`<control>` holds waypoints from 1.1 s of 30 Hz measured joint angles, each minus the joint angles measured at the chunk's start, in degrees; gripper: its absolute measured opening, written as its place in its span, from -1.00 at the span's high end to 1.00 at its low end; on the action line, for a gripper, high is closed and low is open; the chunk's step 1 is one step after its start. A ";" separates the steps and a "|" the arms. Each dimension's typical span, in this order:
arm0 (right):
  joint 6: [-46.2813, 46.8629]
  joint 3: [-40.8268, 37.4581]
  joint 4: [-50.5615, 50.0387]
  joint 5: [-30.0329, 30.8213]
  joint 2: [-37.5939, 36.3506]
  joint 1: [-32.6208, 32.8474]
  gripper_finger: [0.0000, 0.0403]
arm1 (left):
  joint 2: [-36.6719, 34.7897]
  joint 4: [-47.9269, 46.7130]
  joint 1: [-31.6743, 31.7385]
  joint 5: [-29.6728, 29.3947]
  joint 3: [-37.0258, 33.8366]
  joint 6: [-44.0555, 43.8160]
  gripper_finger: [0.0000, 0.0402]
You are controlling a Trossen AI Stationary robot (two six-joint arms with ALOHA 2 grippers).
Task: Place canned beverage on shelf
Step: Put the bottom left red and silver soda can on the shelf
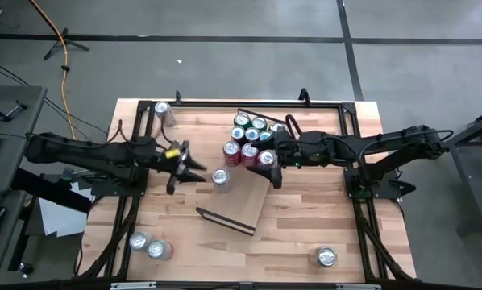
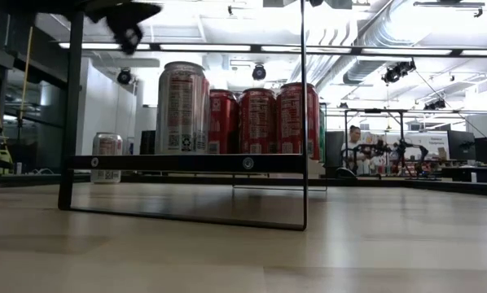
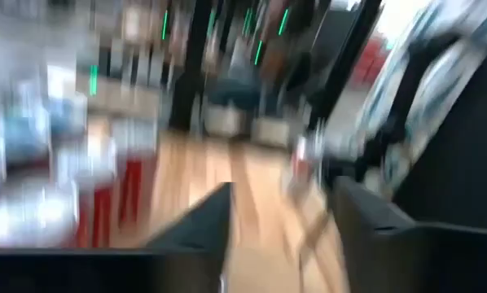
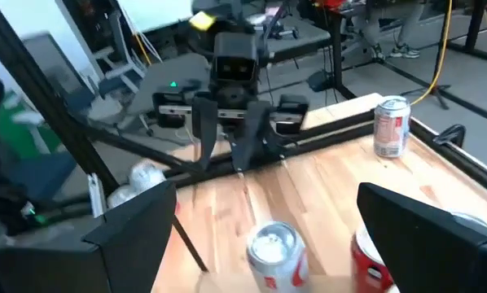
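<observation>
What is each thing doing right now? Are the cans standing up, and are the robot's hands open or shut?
silver can: upright on the shelf, not held.
red cans: upright on the shelf.
table can: upright, off the shelf.
left gripper: empty, beside the silver can.
right gripper: open, empty, by the red cans.

High view: overhead, straight down on whole table [image 1: 184, 242]. Low view: tabletop level, close in front of shelf [image 2: 186, 163], facing room. Right wrist view: faces left gripper [image 4: 243, 138] across table. Silver can [image 1: 220, 177], frame centre, shared by high, right wrist views.
</observation>
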 joint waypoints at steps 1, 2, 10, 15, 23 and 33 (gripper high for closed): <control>-0.83 0.00 -0.55 0.00 0.00 0.00 -0.83 | -0.54 -6.53 -1.23 -0.84 1.27 -1.58 0.58; -1.62 0.00 -1.09 0.00 0.00 0.00 -0.83 | -0.58 -12.13 -2.53 -1.92 2.71 -3.09 0.78; -9.28 -0.07 -7.22 2.33 -0.91 -0.16 -0.83 | 4.47 -30.20 -11.80 -12.14 7.37 -6.78 0.99; -10.69 -0.06 -12.96 3.93 -1.14 -1.54 -0.83 | 11.37 -28.25 -11.95 -13.39 7.44 -5.54 1.00; -11.59 -0.07 -18.53 3.98 -1.20 -2.75 -0.83 | 21.04 -19.68 -7.84 -12.46 7.44 -1.42 1.00; -11.34 -0.04 -19.29 3.19 -1.20 -2.73 -0.83 | 26.59 -10.75 -4.86 -9.55 7.44 3.10 1.00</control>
